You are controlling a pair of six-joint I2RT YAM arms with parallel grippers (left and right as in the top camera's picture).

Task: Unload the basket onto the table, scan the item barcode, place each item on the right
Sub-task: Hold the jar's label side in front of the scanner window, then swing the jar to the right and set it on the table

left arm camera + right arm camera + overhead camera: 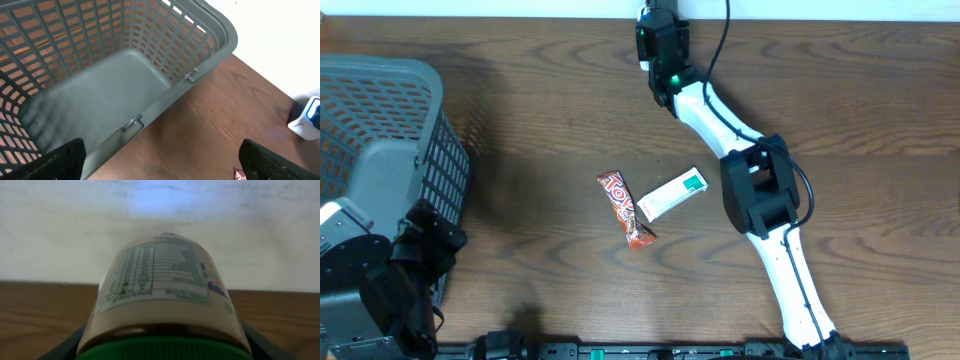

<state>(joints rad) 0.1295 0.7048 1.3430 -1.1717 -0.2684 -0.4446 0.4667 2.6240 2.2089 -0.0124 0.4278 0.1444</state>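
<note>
- Bench: the bottle is held over its far edge, close to the wall.
- Basket: faced by the left pincer, which is spread wide and empty.
- Right pincer: clamped around the bottle near its green cap.
- Bottle: its long axis is aimed at the wall, cap rearward. Only the nutrition panel is shown, so a slow roll is advised until the barcode is presented.

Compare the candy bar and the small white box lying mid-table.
Colour: the candy bar has a red-brown wrapper; the white box has a green end. Pose: the candy bar slants down to the right, the white box up to the right. Both lie flat on the table, ungripped.
</note>
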